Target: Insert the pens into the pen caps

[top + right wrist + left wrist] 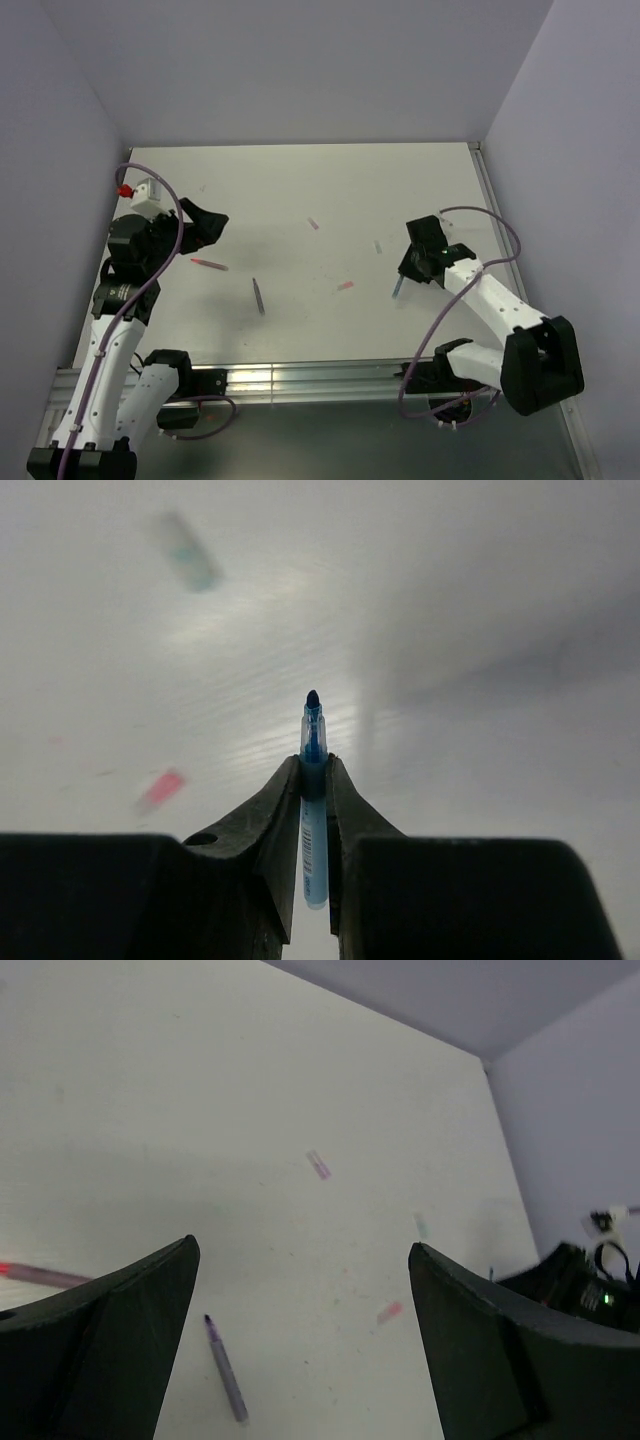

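Red marks the leftmost pen [209, 264], which lies flat on the white table [300, 180] just beside the left gripper [205, 225]. That gripper hangs with its jaws spread wide and nothing between them. To its right lies the dark grey pen [258, 296], also flat and apart from everything else.

Further right are three caps, well apart from one another:
- a pink cap [313, 224] toward the far side;
- a pinkish-red cap [345, 286] nearer the arm bases;
- a pale green cap [378, 246], nearest the right arm.

At the right, the right gripper [314, 765] is clamped on the blue pen [312, 720]. The pen's tip points away toward the far side; the pen lies crosswise in the fingers.

Treat the step in hand as bringing this pen to a cap, most likely the pale green one.
1. Steady the cap first; a loose stub will probably slide when pushed.
2. Line the pen's axis up with the cap's open end before you advance.
3. Press slowly, watching the right wrist view for the pen slipping between the fingers.
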You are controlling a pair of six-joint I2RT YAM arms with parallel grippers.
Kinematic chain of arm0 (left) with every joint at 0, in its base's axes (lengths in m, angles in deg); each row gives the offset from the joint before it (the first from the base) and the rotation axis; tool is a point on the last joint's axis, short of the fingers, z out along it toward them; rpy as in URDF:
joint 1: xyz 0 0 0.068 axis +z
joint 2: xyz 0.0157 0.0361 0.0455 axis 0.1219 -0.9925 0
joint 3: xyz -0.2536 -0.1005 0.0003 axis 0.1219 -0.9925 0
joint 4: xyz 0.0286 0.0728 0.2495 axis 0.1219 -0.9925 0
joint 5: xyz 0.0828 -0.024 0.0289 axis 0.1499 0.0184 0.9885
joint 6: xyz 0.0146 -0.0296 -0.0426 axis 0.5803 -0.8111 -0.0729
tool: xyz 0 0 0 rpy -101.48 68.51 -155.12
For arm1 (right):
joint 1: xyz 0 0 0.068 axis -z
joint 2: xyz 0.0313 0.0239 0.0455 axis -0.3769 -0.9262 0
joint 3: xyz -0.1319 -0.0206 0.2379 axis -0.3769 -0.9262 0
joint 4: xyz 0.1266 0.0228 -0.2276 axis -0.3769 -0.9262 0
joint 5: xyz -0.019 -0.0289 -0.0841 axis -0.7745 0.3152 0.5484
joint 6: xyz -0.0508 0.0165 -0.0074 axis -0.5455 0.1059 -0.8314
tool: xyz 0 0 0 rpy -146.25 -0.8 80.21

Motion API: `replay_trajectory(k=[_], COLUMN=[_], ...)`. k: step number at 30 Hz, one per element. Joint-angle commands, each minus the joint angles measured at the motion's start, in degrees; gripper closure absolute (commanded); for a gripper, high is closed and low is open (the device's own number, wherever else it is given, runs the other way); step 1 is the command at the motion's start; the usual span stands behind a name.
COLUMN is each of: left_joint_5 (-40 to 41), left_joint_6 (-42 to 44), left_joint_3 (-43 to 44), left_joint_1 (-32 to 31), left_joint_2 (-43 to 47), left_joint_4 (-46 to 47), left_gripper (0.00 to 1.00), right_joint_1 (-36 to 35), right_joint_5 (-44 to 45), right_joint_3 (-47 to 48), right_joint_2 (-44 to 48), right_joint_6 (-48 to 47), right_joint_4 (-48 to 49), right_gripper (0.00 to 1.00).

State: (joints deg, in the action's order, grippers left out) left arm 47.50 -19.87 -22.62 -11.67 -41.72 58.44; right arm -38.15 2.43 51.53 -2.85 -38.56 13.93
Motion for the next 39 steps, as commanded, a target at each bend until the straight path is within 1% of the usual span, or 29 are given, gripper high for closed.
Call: replay_trajectory(k=[1, 2, 3, 4, 5, 6, 8, 9, 12, 14, 17, 18, 19, 21, 23, 24, 26, 32, 33, 39], left_joint_5=[-16.7, -19.4, -23.1, -24.8, -27.1, -29.0, -31.3, -34.3, -37.9, -37.9, -35.0, -33.8, -31.7, -30.5, -29.8, -29.6, -28.5, -27.0, -27.1, -28.4], left_joint_6=[-2.4, -2.8, -3.3, -4.5, -6.0, -7.2, -9.7, -12.7, -18.1, -18.3, -15.6, -14.8, -14.6, -14.7, -15.3, -15.9, -16.1, -17.4, -18.2, -22.0], left_joint_3=[-1.8, -2.3, -2.6, -3.1, -3.4, -3.7, -5.0, -5.5, -7.9, -8.2, -7.0, -6.4, -6.2, -6.0, -6.2, -6.3, -6.3, -6.3, -6.2, -7.3], left_joint_1=[0.3, 0.3, 0.3, 0.2, 0.2, 0.2, 0.2, 0.2, 0.2, -0.3, -4.3, -7.4, -9.0, -13.1, -14.8, -16.0, -16.9, -18.9, -19.1, -19.7], left_joint_2=[-0.9, -1.0, -1.3, -1.5, -1.6, -1.6, -2.1, -2.6, -3.7, -3.9, -4.6, -5.4, -5.9, -7.6, -8.7, -9.5, -10.2, -12.1, -12.4, -13.8], left_joint_4=[7.8, 8.7, 10.9, 11.8, 14.0, 15.3, 19.2, 23.2, 30.5, 31.1, 29.3, 29.3, 29.5, 30.5, 32.7, 33.0, 33.7, 35.6, 36.8, 41.5], left_gripper=[0.08, 0.07, 0.02, 0.01, 0.01, 0.0, 0.01, 0.0, 0.01, 0.01, 0.07, 0.09, 0.11, 0.14, 0.18, 0.22, 0.27, 0.31, 0.33, 0.39], right_joint_1=[-3.9, -5.2, -6.5, -9.4, -12.1, -12.1, -15.8, -16.9, -20.9, -23.7, -27.0, -27.8, -28.5, -30.8, -32.1, -33.1, -33.7, -35.7, -35.8, -37.1], right_joint_5=[-1.7, -1.6, -1.0, -0.3, 0.4, 0.5, 0.6, 0.8, 0.8, 1.1, 0.8, 0.7, 0.7, 1.4, 1.9, 1.9, 1.9, 2.3, 2.6, 3.0], right_joint_3=[8.9, 10.3, 11.8, 14.8, 16.2, 17.7, 21.2, 22.1, 26.3, 27.6, 30.0, 31.1, 31.6, 33.0, 33.6, 34.1, 34.4, 35.8, 35.8, 37.2], right_joint_2=[5.1, 5.6, 5.9, 5.8, 5.4, 5.0, 4.5, 3.8, 1.8, 0.2, -1.7, -2.3, -2.7, -3.7, -4.5, -4.8, -5.2, -6.1, -6.0, -7.8], right_joint_6=[1.2, 1.5, 1.8, 2.5, 2.8, 3.1, 3.6, 3.9, 4.6, 4.8, 5.5, 5.8, 5.9, 6.3, 6.8, 7.0, 7.4, 8.0, 8.2, 8.4], right_joint_4=[0.7, 0.8, 0.9, 0.9, 1.0, 1.0, 2.3, 3.3, 5.9, 7.4, 10.5, 11.9, 12.6, 14.1, 15.1, 16.1, 17.0, 17.8, 18.1, 17.9], right_gripper=[1.0, 1.0, 1.0, 1.0, 1.0, 1.0, 1.0, 1.0, 1.0, 1.0, 1.0, 1.0, 1.0, 1.0, 1.0, 1.0, 1.0, 1.0, 1.0, 1.0])
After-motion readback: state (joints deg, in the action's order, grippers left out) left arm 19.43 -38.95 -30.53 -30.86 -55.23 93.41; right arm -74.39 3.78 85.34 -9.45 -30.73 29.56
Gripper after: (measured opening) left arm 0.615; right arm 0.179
